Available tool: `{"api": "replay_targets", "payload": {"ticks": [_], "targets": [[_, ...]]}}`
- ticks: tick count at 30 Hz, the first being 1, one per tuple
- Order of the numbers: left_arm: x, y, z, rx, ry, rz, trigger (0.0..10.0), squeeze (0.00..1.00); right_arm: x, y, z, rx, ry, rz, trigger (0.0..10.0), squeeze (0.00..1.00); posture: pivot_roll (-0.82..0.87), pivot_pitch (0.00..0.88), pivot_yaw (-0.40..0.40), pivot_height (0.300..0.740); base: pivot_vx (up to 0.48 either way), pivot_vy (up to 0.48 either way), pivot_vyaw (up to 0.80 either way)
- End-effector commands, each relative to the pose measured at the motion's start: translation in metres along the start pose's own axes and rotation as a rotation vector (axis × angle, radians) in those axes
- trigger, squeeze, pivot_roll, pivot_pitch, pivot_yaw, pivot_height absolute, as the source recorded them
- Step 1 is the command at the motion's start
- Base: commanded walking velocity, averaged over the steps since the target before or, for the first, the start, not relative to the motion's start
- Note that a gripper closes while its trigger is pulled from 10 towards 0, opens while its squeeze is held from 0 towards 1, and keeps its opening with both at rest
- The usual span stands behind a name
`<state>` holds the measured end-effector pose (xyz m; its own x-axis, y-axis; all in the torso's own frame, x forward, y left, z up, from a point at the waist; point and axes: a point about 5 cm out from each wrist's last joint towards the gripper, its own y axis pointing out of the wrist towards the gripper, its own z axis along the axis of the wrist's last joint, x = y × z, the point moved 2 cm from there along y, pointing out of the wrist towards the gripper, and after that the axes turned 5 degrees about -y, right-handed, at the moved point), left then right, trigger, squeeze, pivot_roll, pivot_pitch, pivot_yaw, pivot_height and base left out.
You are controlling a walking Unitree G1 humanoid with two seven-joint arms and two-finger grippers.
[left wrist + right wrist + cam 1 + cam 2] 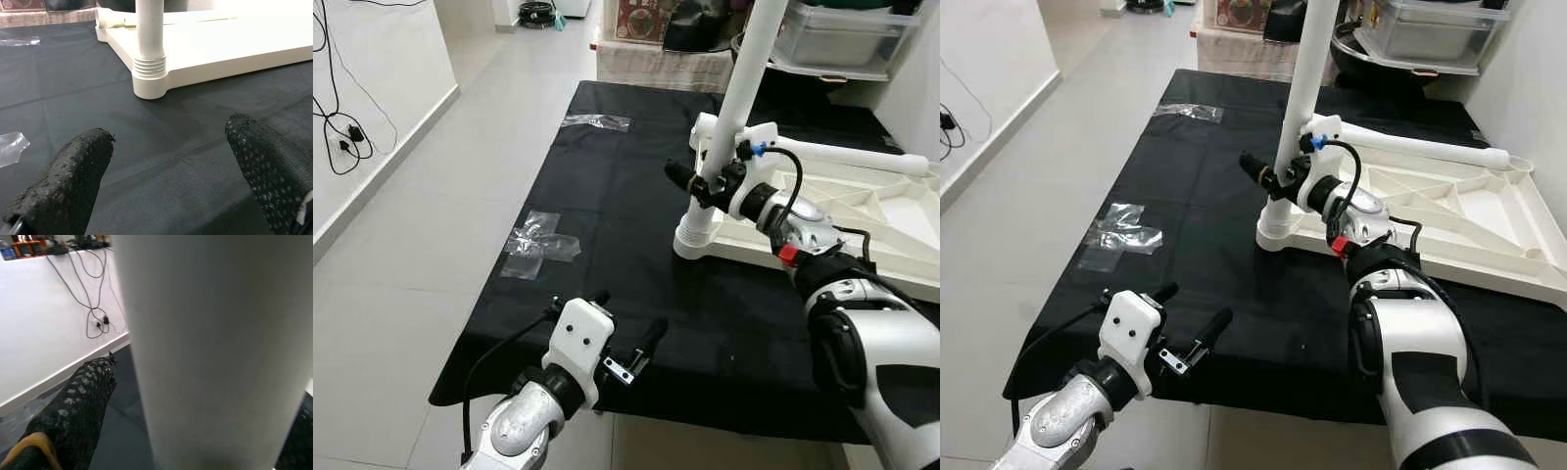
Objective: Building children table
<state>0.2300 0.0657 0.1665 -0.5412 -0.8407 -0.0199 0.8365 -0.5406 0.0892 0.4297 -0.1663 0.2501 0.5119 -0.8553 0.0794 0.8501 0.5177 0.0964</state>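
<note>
Right gripper (pixel 703 182) has its open fingers around the upright white table leg (pixel 736 103), which stands screwed into the overturned tabletop (pixel 862 220) corner just below. Left gripper (pixel 626 328) hovers wide open, empty, over the black cloth (pixel 607 196).

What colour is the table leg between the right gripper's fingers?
White, like the tabletop. The table leg with the right gripper around it shows best in the right eye view.

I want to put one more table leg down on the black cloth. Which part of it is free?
The black cloth is bare between the plastic wrappers and the upright leg, and between that leg's socket and the left gripper. The right side is crowded: tabletop, loose leg, right gripper.
</note>
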Motion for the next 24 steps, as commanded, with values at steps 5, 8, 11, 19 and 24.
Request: {"api": "replay_targets", "payload": {"ticks": [5, 8, 11, 19, 24], "targets": [[0.002, -0.002, 0.002, 0.001, 0.01, 0.004, 10.0, 0.0, 0.004, 0.002, 0.0, -0.002, -0.01, -0.082, 0.0, 0.0, 0.11, 0.14, -0.092, 0.74, 0.0, 0.0, 0.0], [0.002, -0.002, 0.001, 0.002, 0.009, 0.003, 10.0, 0.0, 0.004, 0.003, 0.0, 0.002, -0.01, -0.103, 0.0, 0.0, 0.11, 0.139, -0.092, 0.74, 0.0, 0.0, 0.0], [0.002, -0.001, 0.001, 0.002, 0.01, 0.003, 10.0, 0.0, 0.002, 0.003, -0.004, 0.0, 0.0, -0.114, 0.0, 0.0, 0.11, 0.131, -0.09, 0.74, 0.0, 0.0, 0.0], [0.002, -0.001, 0.0, 0.001, 0.014, 0.002, 10.0, 0.0, -0.001, 0.004, -0.02, -0.031, 0.007, -0.212, 0.0, 0.0, 0.11, 0.119, -0.087, 0.74, 0.0, 0.0, 0.0], [0.0, 0.0, 0.0, 0.002, 0.022, 0.002, 10.0, 0.0, 0.007, 0.003, -0.027, -0.078, -0.022, -0.47, 0.0, 0.0, 0.1, 0.116, -0.084, 0.74, 0.0, 0.0, 0.0]]}}
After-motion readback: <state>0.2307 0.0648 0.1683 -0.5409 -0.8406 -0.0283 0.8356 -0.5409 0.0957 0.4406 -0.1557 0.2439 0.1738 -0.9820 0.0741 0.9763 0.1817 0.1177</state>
